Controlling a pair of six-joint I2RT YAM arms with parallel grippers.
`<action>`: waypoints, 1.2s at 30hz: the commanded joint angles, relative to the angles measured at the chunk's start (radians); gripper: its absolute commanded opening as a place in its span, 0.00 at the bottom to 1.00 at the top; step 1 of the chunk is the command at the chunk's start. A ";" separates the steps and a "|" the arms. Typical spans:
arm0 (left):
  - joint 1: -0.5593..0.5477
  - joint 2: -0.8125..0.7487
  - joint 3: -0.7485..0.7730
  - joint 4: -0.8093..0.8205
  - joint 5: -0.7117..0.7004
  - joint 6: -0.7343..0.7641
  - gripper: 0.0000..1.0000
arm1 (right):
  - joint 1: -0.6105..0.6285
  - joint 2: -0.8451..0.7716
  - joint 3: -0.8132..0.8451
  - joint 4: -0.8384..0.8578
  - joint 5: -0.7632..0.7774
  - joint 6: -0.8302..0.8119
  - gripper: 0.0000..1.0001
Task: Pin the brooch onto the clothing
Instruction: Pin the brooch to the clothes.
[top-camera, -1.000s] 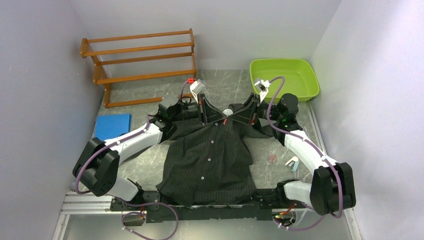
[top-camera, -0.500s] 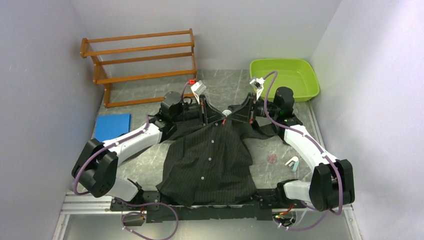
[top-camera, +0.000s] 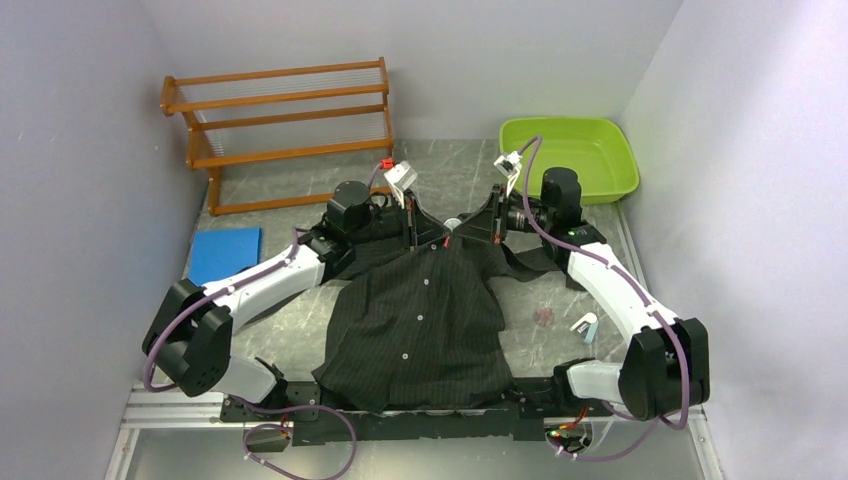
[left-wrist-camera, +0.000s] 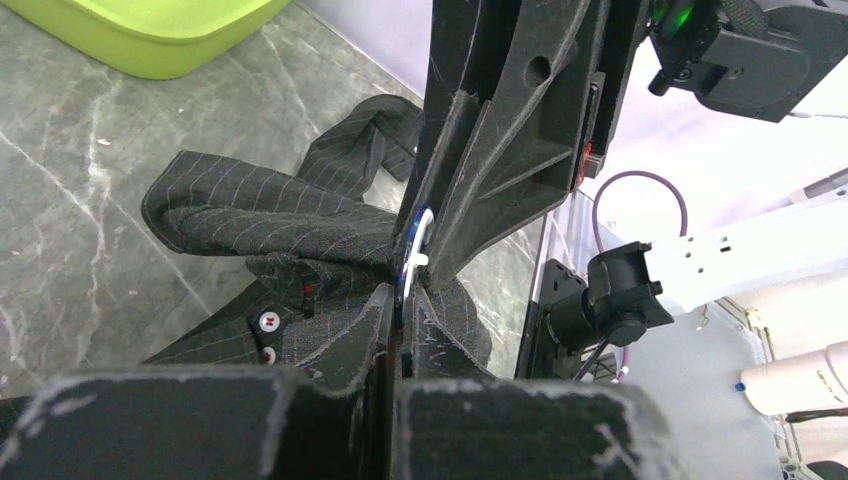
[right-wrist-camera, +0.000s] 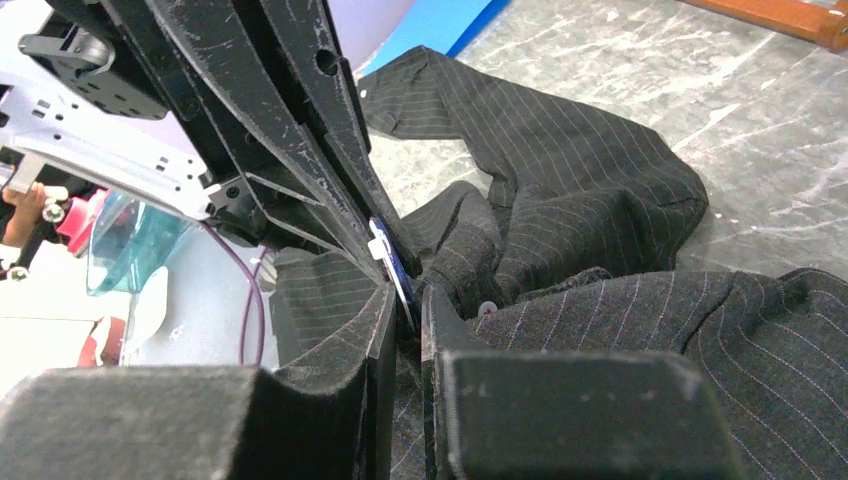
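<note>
Grey marbled table (top-camera: 450, 165). Carries a wooden slatted rack (top-camera: 290, 152) at 11 o'clock and a lime-green basin (top-camera: 560, 123) at 1 o'clock. Holds a flat blue pad (top-camera: 224, 252) at 9 o'clock. Bears at centre a black pinstriped shirt (top-camera: 420, 320), hem toward 6 o'clock. At 4 o'clock, just beside the shirt, a small pink thing (top-camera: 544, 317) and a white-and-teal thing (top-camera: 585, 324).

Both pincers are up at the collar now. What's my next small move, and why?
Probably keep the left pincer steady and nudge the right pincer slightly down into the clothing: both pinch a thin blue-and-white piece at the collar, and I can't see it fastened.
</note>
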 joint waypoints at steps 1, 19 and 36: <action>-0.061 -0.080 0.037 0.032 0.075 0.015 0.02 | -0.002 -0.013 -0.002 0.056 0.182 0.007 0.00; -0.065 -0.130 -0.091 0.109 -0.018 -0.021 0.03 | -0.004 -0.122 -0.183 0.495 0.186 0.240 0.00; -0.065 -0.124 -0.111 0.121 -0.034 -0.022 0.03 | -0.004 -0.126 -0.205 0.616 0.162 0.317 0.00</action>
